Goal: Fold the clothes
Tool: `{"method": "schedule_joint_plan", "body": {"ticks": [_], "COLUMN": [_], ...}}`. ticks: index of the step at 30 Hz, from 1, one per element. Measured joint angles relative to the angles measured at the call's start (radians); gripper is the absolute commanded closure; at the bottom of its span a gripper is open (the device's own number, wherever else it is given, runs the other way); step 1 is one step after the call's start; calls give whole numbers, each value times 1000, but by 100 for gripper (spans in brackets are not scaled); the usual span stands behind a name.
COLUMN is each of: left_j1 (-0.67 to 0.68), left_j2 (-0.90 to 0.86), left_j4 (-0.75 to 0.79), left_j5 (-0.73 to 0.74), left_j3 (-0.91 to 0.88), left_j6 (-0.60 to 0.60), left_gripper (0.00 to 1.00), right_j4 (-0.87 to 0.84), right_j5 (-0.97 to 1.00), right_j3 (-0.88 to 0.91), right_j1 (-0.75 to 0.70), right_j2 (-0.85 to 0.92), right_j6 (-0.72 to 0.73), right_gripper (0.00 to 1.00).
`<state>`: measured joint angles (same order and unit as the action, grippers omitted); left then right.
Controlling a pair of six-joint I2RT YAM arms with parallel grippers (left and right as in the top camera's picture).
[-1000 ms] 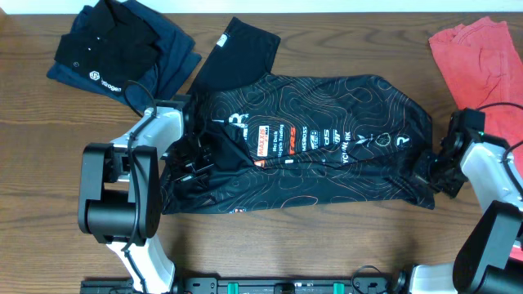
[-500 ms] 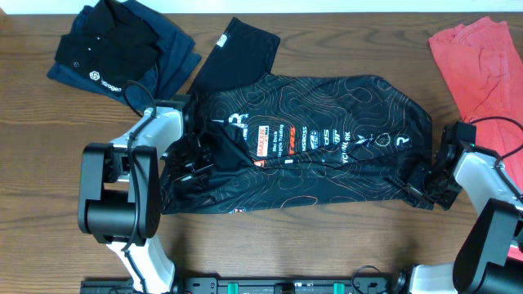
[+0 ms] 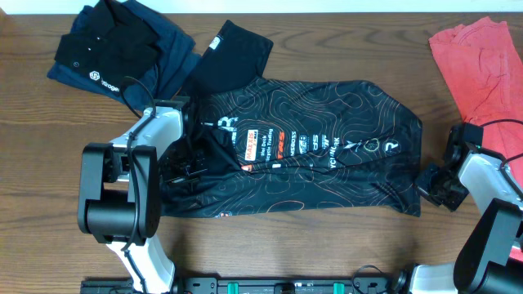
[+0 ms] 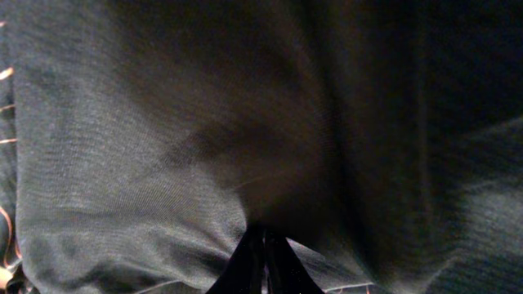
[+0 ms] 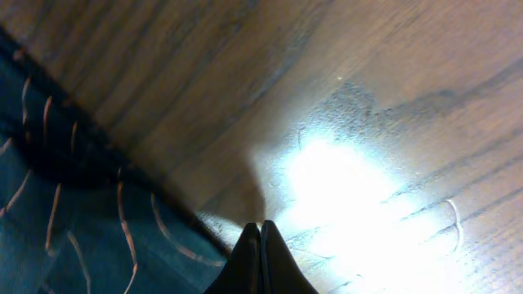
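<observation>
A pile of dark folded garments (image 3: pixel 122 53) lies at the far left corner of the bench (image 3: pixel 327 245). The black jersey (image 3: pixel 327 163) is spread flat lengthwise across the middle, and one sleeve (image 3: pixel 237 49) pokes toward the far edge, just beside that pile.

The left claw (image 3: pixel 184 167) sits on the jersey's left end. In its wrist view the tips (image 4: pixel 263 253) are pressed together with cloth puckering toward them, so it appears to be pinching the fabric. How many layers it has cannot be told.

The right claw (image 3: pixel 435 186) rests on bare wood just off the jersey's right edge. Its tips (image 5: pixel 260 245) are pressed together with nothing between them, and the hem passes to one side. A red garment (image 3: pixel 482 65) lies at the far right corner.

The main risk is a one-sided hold. If the left claw pulls now, the shiny cloth is likely to slide as a whole rather than fold, because the right end is not held. A single-layer pinch would leave the lower layer behind and skew the fold. The loose sleeve could drag against the dark pile. To take the hem, the right claw must open and come over the cloth, or it will close on wood.
</observation>
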<state>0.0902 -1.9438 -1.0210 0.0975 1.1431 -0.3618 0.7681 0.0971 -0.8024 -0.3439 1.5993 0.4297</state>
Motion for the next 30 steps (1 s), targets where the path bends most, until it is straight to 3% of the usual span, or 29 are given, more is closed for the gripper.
{"method": "schedule_joint_plan", "body": {"ticks": [16,30], "left_j1": [-3,-3], "left_j2": [-1,-1], "left_j4": [-2,-2], "left_j5": [-34,-38], "left_j3": [0,0], "left_j6": [0,0], "left_gripper": [94,94], "right_j4": [26,-3], "right_j5": [-264,-252], "right_j3": [-23,-9], "right_j1": [6,76], "right_j2": [-29,-8], "right_j6": [-92,-93], "right_gripper": [99,99]}}
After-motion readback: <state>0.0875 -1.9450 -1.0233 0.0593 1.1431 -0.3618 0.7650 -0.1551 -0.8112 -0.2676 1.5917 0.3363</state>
